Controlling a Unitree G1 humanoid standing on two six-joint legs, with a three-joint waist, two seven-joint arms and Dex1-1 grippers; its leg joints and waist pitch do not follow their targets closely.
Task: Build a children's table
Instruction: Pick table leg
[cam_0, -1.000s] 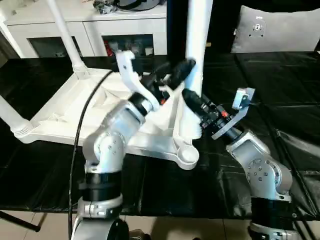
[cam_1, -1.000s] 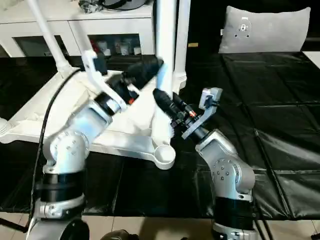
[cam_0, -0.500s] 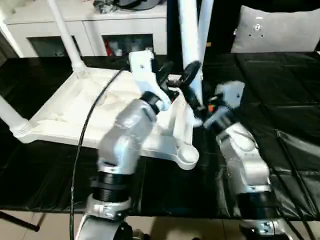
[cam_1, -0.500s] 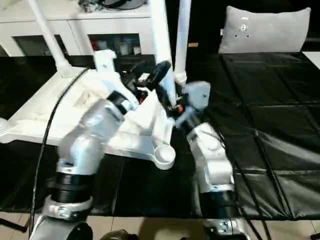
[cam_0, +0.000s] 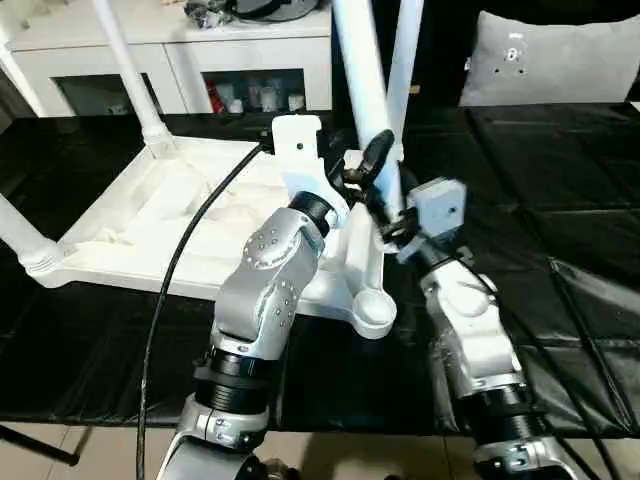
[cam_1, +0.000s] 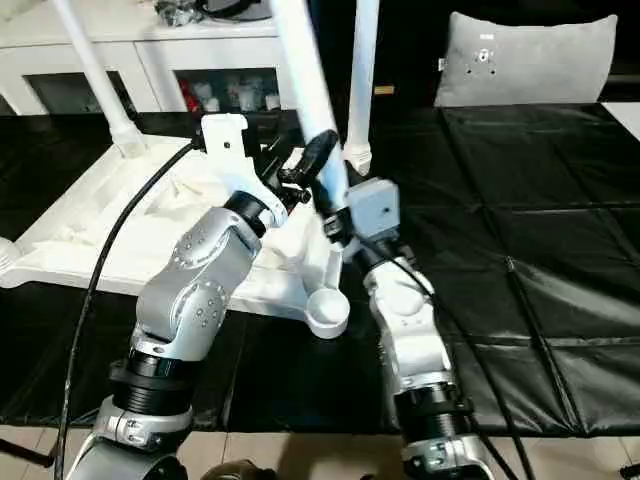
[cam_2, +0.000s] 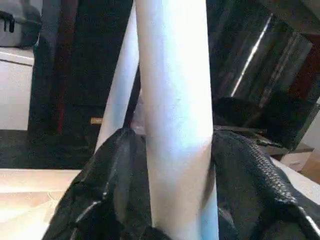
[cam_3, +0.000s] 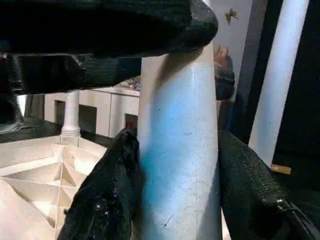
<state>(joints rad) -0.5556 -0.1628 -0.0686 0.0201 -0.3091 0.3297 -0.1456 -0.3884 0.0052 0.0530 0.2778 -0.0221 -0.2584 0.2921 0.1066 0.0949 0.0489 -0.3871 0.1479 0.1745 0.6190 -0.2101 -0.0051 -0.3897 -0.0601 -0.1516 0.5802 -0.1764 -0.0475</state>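
Black sheeting covers the counter (cam_0: 560, 230) across the whole lower and right part of the head views, with a white cabinet (cam_0: 180, 50) along the upper left and a grey cushion (cam_0: 550, 60) at the upper right. White plastic, the tabletop (cam_0: 150, 215) lies upside down at centre left, ribbed underside up, one round corner socket (cam_0: 370, 312) empty near the middle of the frame. Three legs stand in it: one (cam_0: 125, 65) at the upper left, one (cam_0: 25, 240) at the left edge and one (cam_0: 405, 60) at top centre. A fourth leg (cam_0: 362, 90) rises tilted from the centre toward the top edge. Both silver forearms reach up from the bottom edge to it. The left gripper (cam_2: 170, 165) has its black jaws closed around this leg, one finger on each side. The right gripper (cam_3: 175, 165) pinches the same leg just below, its fingers (cam_3: 110, 185) pressed on the tube.
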